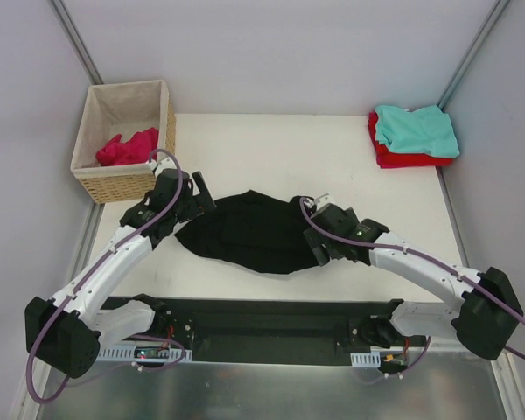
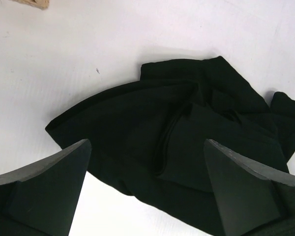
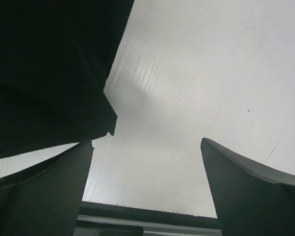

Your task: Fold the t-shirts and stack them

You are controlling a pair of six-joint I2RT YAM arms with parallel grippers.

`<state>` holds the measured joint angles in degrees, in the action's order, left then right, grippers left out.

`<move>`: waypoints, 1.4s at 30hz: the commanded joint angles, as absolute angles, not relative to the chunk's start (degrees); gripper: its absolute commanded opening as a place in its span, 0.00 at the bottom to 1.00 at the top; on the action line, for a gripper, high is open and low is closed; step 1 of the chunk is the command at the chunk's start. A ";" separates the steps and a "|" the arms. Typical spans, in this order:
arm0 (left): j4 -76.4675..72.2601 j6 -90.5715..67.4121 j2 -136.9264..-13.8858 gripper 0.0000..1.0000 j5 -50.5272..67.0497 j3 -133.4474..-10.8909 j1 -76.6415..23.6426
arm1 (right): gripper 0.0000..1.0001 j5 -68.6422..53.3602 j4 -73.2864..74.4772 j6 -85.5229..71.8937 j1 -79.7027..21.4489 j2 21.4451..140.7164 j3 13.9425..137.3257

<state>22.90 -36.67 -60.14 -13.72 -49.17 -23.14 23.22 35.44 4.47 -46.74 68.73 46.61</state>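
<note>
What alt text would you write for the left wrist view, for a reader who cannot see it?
A crumpled black t-shirt lies on a white table, framed by the left arm's two fingers, which stand wide apart and hold nothing. A corner of a wicker basket shows at the top left.

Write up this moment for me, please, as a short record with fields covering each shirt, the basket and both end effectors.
black t-shirt: crumpled and unfolded, mid-table between the arms
teal t-shirt: lying on the red one, far right corner
red t-shirt: bottom of that stack
pink t-shirt: bunched inside the basket
wicker basket: far left corner
left end effector: open, empty, over the black t-shirt's left part
right end effector: open, empty, at the black t-shirt's right edge, bare table between its fingers
</note>
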 commanded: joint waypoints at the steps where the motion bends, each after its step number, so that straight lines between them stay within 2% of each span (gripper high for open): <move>1: 21.18 -37.35 -62.57 0.99 -11.69 -50.27 -22.67 | 0.96 29.26 32.61 0.26 -47.72 64.17 50.26; 6: 19.34 -37.00 -68.45 0.99 -10.91 -53.78 -22.68 | 0.96 25.49 31.73 3.59 -48.08 65.47 61.05; 10: 17.14 -36.91 -78.54 0.98 -5.98 -58.96 -23.11 | 0.96 25.14 30.85 4.75 -49.74 69.16 64.07; 11: 16.62 -36.83 -79.88 0.95 -5.54 -60.71 -23.46 | 0.96 24.88 30.33 4.75 -49.92 69.78 63.81; 12: 15.22 -36.57 -81.11 0.86 -5.28 -61.52 -24.25 | 0.96 24.79 29.97 4.66 -50.01 69.87 63.29; 15: 14.42 -36.21 -86.03 0.70 -4.66 -64.59 -24.79 | 0.96 24.52 28.74 4.31 -50.27 69.35 60.48; 16: 13.98 -36.73 -88.22 0.62 -3.88 -65.12 -24.79 | 0.96 24.52 28.65 4.31 -50.27 69.00 58.99; 19: 12.58 -37.88 -91.49 0.47 -3.08 -65.83 -25.13 | 0.96 25.57 28.65 4.57 -50.10 67.77 57.66; 20: 12.31 -38.23 -92.02 0.46 -2.82 -65.74 -25.22 | 0.96 26.01 28.91 4.83 -50.10 67.42 56.87; 29: 11.87 -39.64 -93.08 0.46 -2.64 -63.46 -26.28 | 0.96 25.58 28.57 6.06 -48.87 66.18 55.81; 42: 13.62 -39.02 -81.22 0.45 -2.46 -55.64 -26.28 | 0.96 23.56 27.95 4.13 -48.87 66.97 55.55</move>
<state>12.78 -38.48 -86.54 -2.92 -57.52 -25.91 24.36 29.12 5.10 -48.95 67.75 55.57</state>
